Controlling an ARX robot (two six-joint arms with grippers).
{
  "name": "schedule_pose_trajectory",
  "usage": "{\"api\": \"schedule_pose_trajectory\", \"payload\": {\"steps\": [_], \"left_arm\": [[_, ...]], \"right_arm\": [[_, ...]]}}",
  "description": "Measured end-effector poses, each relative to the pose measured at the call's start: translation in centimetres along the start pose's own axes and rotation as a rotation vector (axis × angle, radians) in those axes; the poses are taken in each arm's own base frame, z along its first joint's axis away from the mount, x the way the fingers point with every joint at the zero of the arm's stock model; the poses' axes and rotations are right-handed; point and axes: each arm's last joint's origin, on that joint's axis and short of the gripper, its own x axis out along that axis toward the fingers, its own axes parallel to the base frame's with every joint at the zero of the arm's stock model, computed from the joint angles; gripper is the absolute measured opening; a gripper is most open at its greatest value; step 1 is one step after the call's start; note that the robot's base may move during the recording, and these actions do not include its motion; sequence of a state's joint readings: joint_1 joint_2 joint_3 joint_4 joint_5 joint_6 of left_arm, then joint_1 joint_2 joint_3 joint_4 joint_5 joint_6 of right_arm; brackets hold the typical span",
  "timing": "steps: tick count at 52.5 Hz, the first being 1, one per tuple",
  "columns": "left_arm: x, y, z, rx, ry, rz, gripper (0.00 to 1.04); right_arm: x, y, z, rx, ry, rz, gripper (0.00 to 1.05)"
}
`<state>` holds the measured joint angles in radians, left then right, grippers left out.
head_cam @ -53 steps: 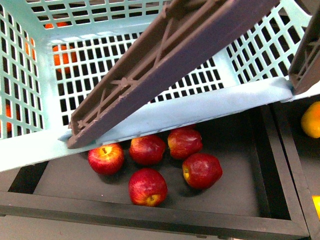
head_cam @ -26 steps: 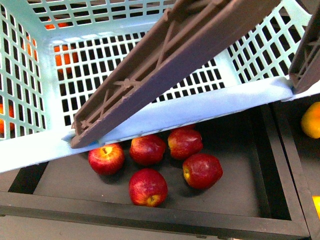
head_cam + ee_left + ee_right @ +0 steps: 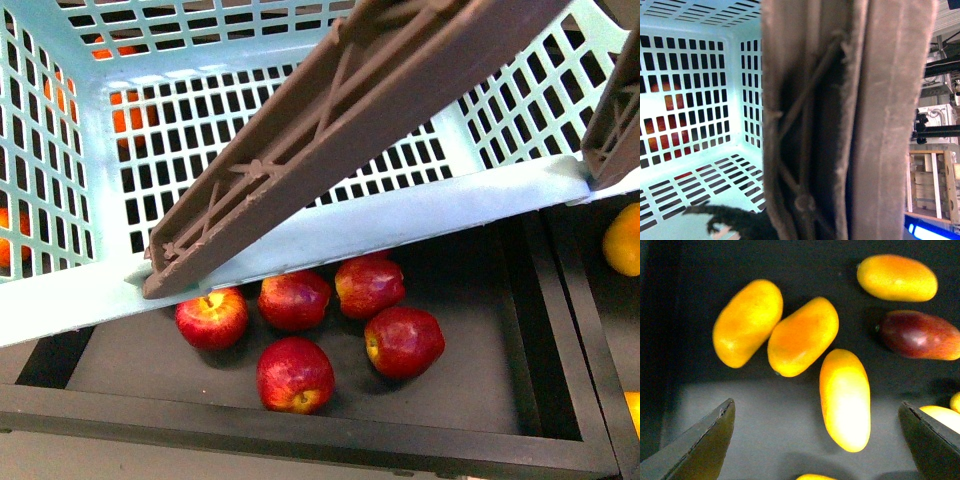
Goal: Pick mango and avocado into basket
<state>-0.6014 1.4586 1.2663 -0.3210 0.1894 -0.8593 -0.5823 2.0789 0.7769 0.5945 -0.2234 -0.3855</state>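
Front: the basket looks empty, its handle slants across it, and there are apples in the tray below. Left wrist: the handle fills the shot and the basket floor is bare; I cannot tell how the left gripper's jaws stand. Right wrist: the right gripper has its jaws wide apart and empty above the mango; no avocado shows, so both picks are left.

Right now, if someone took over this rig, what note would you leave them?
Right end effector: open, with the mango between its fingers, not gripped.
Left end effector: not visible; a brown handle fills its camera.
Basket: no fruit in the part that shows.
Avocado: in no view.
Done: nothing placed yet.
Left: grasp the mango, put it in the basket, then find the avocado.
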Motion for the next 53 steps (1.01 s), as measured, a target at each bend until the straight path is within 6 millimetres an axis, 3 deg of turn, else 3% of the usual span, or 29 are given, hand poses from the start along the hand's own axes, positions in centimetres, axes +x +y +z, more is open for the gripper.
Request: {"api": "schedule_pose_trajectory", "payload": {"steps": [7,16,35,53], "left_arm": [[0.0,0.0,0.0,0.0,0.0,0.0,0.14],[0.0,0.0,0.0,0.0,0.001,-0.001,0.14],[0.0,0.0,0.0,0.0,0.0,0.0,0.14],[0.0,0.0,0.0,0.0,0.0,0.0,0.14]], "right_arm": [[4.0,-0.7,-1.5,-0.043,0.083,-0.007,0.96],[6.6,-1.7,-2.3,-0.04,0.127,-0.032,0.96],[9.5,-2.9,-2.4,-0.031,0.164,-0.069,0.96],[12.4,-2.7,-2.9,-0.011,0.216,-0.077,0.96]]}}
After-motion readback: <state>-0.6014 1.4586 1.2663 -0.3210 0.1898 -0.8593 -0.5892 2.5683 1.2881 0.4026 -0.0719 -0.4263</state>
